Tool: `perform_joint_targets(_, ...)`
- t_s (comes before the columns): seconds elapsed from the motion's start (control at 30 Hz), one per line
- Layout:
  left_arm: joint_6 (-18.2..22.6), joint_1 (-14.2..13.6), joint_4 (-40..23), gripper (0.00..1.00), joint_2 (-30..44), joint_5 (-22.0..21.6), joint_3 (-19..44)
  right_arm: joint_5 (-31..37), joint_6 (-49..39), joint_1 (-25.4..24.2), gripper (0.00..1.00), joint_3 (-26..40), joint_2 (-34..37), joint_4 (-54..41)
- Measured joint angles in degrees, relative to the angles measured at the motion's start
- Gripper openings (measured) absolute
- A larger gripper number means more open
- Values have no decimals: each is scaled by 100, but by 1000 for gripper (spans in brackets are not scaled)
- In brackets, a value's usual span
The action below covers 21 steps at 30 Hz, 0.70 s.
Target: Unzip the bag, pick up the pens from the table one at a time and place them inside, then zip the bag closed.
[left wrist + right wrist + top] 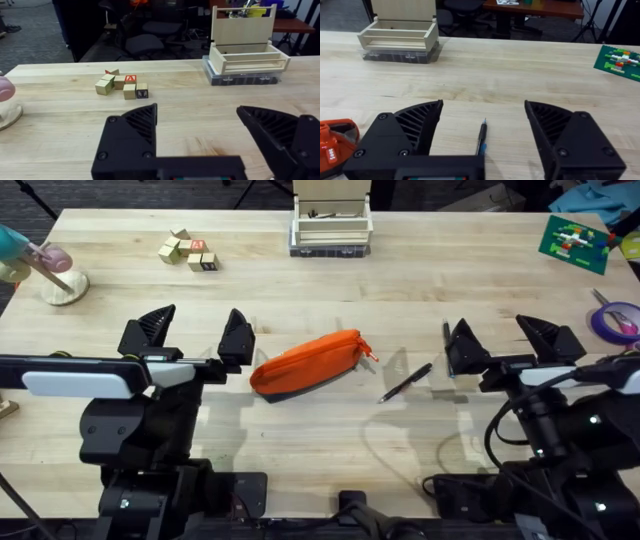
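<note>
The orange bag [305,365] lies at the middle of the table [330,290], its zipper shut and the small pull tab [370,356] at its right end. One black pen [405,383] lies just right of the bag. A second pen [481,137] lies on the wood below the right gripper, between its fingers. My left gripper [195,335] hovers open just left of the bag, holding nothing. My right gripper [505,340] hovers open above the second pen, also holding nothing. An orange corner of the bag [335,145] shows beside the right gripper's finger.
A wooden box [332,225] on a clear tray stands at the back middle. Small wooden blocks [188,252] lie back left, next to a wooden stand [55,280]. Purple-handled scissors [615,320] and a green board [575,240] sit at the right edge.
</note>
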Motion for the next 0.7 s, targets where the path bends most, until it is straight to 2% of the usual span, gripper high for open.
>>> perform_joint_targets(0.57,14,15,-15,994,1,-15,0,9,-2,0,998,2,0,-8)
perform_joint_targets(0.7,15,15,-89,993,2,4,28,-180,-2,0,996,6,0,1)
